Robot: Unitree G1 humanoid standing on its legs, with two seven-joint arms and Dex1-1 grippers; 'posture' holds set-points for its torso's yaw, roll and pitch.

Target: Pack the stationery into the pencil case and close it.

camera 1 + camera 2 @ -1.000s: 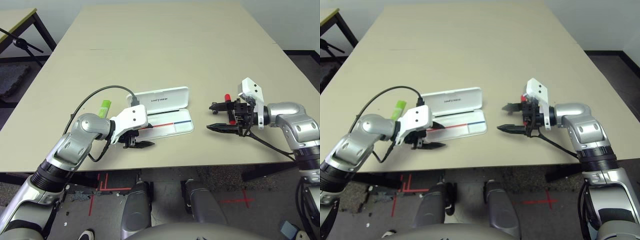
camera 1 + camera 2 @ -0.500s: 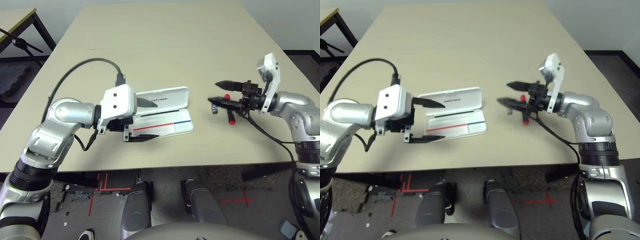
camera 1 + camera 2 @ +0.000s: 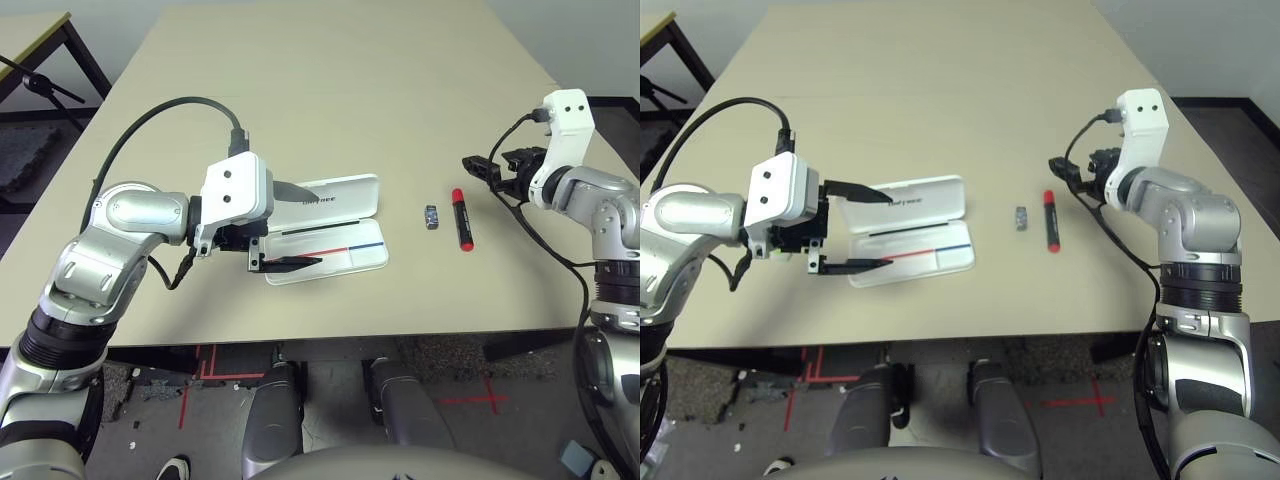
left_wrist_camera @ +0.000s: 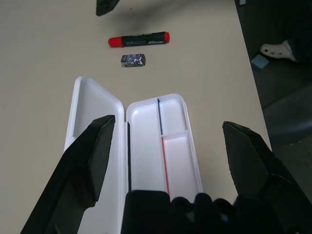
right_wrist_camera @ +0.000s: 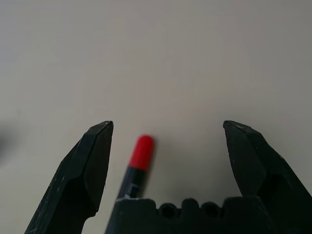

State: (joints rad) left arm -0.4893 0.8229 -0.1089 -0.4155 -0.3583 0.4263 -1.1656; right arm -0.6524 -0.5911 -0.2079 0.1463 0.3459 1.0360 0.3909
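while the pencil case (image 3: 325,229) lies open and flat near the front edge of the table (image 3: 330,90), its lid with the small dark lettering is folded back on the far side and its tray, crossed by red, blue and black lines, is on the near side. both halves look bare in the left wrist view. the left gripper (image 3: 290,224) hangs over the case's left end with its two black fingers spread wide, one above the lid and one above the front of the tray, gripping nothing. that hand and its white wrist block cover the table just left of the case, so i cannot tell what lies there. a black cable loops up from the wrist over the silver forearm.

to the right of the case, apart from it, sits the tiny dark block (image 3: 431,216), and just beside that, further right, the red marker (image 3: 460,217) lies on the tabletop with its red end pointing away from the robot. neither touches the case or each other. the right gripper (image 3: 494,166) is held above the table just beyond and to the right of the marker, fingers wide apart and empty; in the right wrist view the marker's red tip shows between them, below.
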